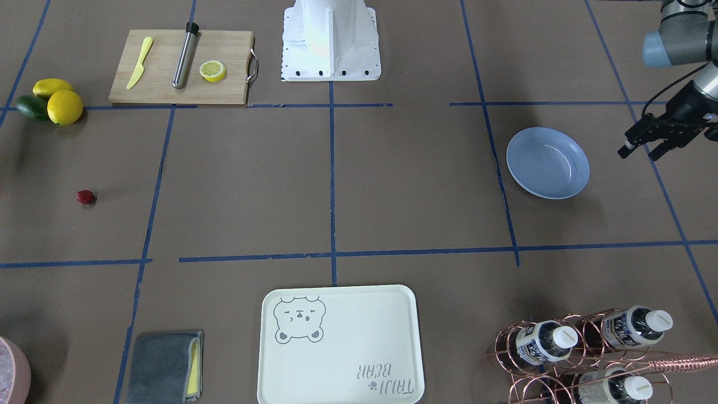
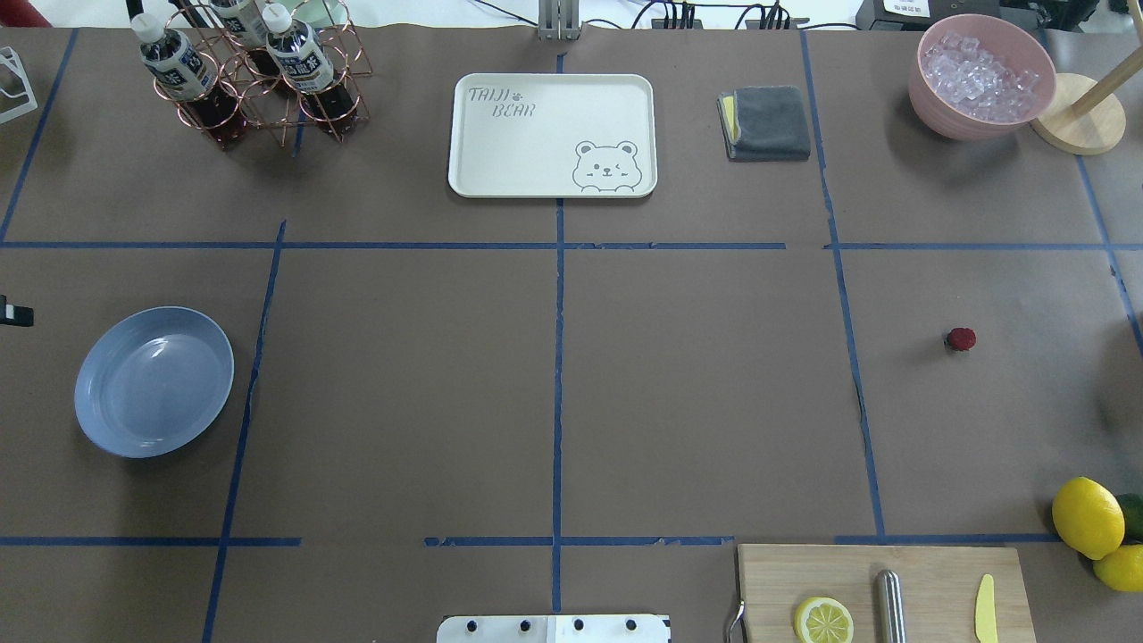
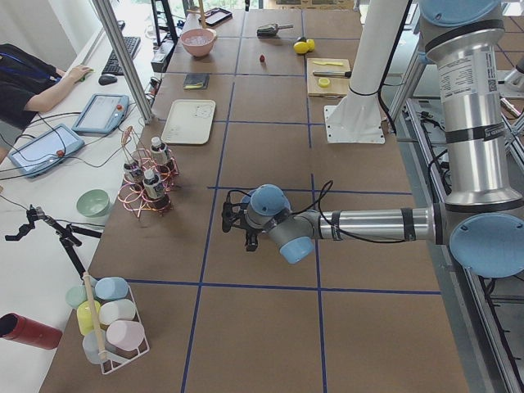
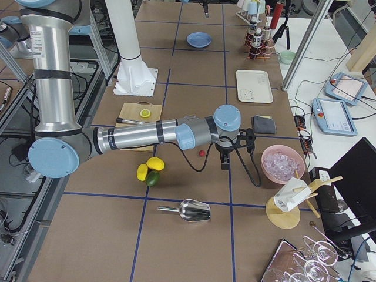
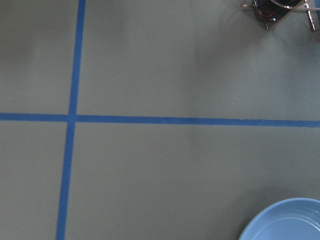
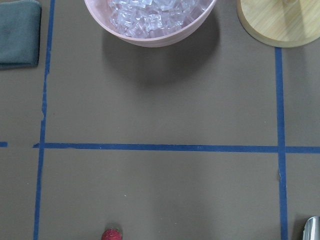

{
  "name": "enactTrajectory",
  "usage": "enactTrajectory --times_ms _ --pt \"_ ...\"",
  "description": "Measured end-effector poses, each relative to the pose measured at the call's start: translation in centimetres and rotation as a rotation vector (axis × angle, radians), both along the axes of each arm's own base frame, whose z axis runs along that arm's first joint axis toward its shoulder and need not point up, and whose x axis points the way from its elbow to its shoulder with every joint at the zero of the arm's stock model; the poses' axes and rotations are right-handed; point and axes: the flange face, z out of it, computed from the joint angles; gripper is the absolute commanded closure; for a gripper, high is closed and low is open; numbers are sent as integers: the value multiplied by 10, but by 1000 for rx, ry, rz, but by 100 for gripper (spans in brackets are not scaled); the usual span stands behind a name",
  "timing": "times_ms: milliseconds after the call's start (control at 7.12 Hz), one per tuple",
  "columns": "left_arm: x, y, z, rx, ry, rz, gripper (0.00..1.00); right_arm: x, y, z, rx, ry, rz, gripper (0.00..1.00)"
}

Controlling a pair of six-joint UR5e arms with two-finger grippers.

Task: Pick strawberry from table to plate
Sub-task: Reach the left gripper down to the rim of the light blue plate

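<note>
The strawberry (image 1: 86, 197) (image 2: 961, 338) lies alone on the brown table (image 1: 415, 185), small and dark red. It also shows at the bottom edge of the right wrist view, strawberry (image 6: 111, 235). The blue-grey plate (image 1: 547, 163) (image 2: 154, 381) stands empty on the other side of the table. My left gripper (image 1: 639, 152) hovers just outside the plate, open and holding nothing. My right gripper (image 4: 226, 157) shows only in the exterior right view, a little past the strawberry (image 4: 201, 153); it is open.
A cutting board (image 1: 182, 67) holds a lemon half, a yellow knife and a metal rod. Lemons and a lime (image 1: 53, 101) lie near the strawberry. A bear tray (image 1: 339, 345), grey cloth (image 1: 162, 367), bottle rack (image 1: 583, 353) and a bowl of ice (image 2: 980, 76) line the far side.
</note>
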Motion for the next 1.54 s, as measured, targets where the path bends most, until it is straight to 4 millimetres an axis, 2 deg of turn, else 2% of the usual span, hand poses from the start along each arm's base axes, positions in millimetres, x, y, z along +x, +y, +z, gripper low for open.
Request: enactTrajectory --times_ms 281,561,842,982,1123,1263,1544 --pt "52 16 8 -8 -29 -34 11 -1 0 -4 -4 -3 8 0" --pt "77 27 14 -12 -50 -33 19 -1 0 -7 -8 -6 14 0" --pt "86 32 15 -12 -55 -17 56 -1 1 -7 -8 -8 14 0" --pt "87 34 16 -14 -57 -13 79 -1 1 -8 -8 -9 14 0" --pt "86 36 18 -15 -61 -11 95 -1 2 -7 -9 -10 14 0" --pt "84 38 21 -16 -66 -8 100 -1 2 -7 -10 -10 13 0" --pt "79 44 22 -16 -64 -5 100 -1 3 -6 -12 -10 13 0"
